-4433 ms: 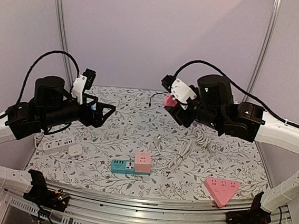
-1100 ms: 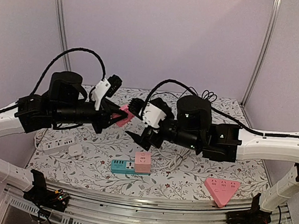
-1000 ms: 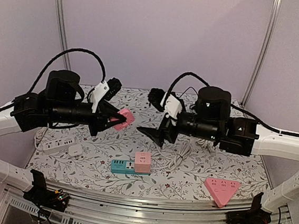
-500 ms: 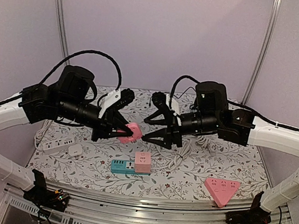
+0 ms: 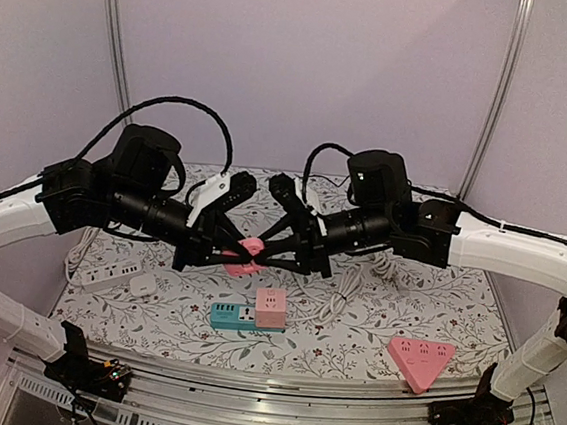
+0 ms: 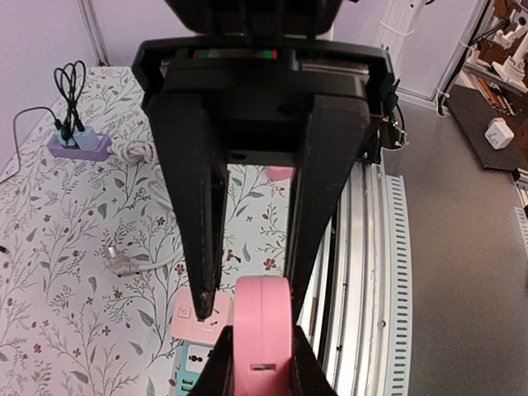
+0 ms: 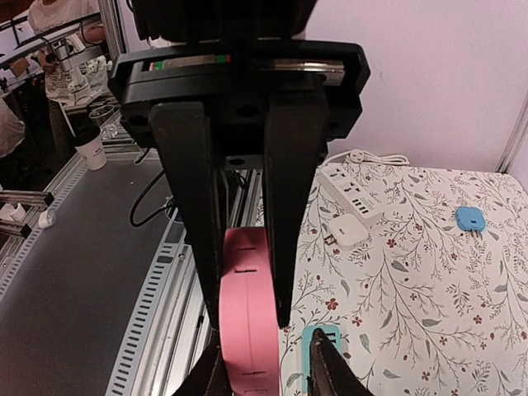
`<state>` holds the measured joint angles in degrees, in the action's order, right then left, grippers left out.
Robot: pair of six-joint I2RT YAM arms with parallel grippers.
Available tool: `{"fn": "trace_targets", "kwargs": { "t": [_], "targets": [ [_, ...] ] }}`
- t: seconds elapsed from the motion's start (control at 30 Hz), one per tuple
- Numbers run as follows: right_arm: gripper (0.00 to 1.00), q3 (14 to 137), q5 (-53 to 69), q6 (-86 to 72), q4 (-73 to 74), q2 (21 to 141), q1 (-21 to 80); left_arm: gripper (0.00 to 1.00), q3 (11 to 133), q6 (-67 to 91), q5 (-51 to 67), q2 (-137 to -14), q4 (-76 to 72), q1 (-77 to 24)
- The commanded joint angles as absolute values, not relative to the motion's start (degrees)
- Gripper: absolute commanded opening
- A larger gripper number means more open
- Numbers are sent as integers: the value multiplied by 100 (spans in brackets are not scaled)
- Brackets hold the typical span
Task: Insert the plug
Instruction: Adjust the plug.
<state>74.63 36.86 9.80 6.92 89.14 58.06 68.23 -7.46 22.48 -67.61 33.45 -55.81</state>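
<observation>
Floral table [image 5: 434,317] well below, pink plug [image 5: 248,252] tight in left pincer [image 5: 229,258], right pincer [image 5: 262,255] closing astride

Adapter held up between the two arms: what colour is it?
The adapter is plain pink, clearest in the right wrist view.

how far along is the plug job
Done: the pink adapter is off the table, clamped in the left gripper. In hand: the closing right gripper sits around it mid-air, apparently a handover or regrasp. Remaining: nothing looks inserted yet; the corded plug lies loose on the table.
</observation>
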Motion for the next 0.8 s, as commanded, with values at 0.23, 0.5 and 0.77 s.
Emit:
{"fn": "trace_targets", "kwargs": {
  "t": [0.23, 0.5, 0.77],
  "targets": [
    [0, 7582, 3966, 1040, 916, 9037, 5790, 0, 6918, -836, 2387, -6795, 3255, -5685],
    [23, 7532, 3233, 1034, 899, 8908, 5790, 0, 6945, -449, 1703, -6753, 3143, -5676],
    [89, 6747, -1242, 1548, -1185, 8582, 6809, 0, 6333, 3766, -2759, -6649, 2132, -5678]
  ]
}}
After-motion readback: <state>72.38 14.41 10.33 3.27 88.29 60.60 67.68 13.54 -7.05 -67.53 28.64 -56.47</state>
